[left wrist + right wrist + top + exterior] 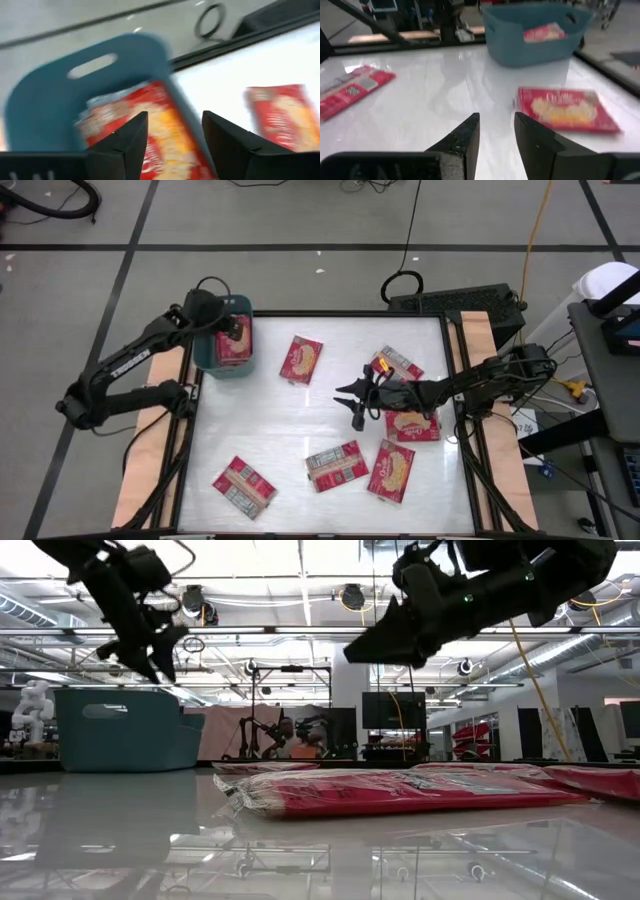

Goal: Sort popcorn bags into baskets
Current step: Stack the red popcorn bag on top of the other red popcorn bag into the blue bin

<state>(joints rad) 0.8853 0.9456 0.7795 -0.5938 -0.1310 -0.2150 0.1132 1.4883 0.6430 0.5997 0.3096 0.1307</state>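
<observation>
While the left claw [232, 330] hovers parted, a popcorn bag [234, 343] lies beneath.

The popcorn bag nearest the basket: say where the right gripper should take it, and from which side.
Likely one short edge of the popcorn bag, from straight above: it lies flat and alone on the table, near the basket. The right gripper, open, hangs nearby.

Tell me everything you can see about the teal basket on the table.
The teal basket is a small rectangular bin that looks like plastic, with rounded corners, a rim and a slot handle cut in an end wall. It stands upright at the table's far left corner. Popcorn bags lie inside, red with a yellow picture. The left end effector hovers open above it, not touching.
</observation>
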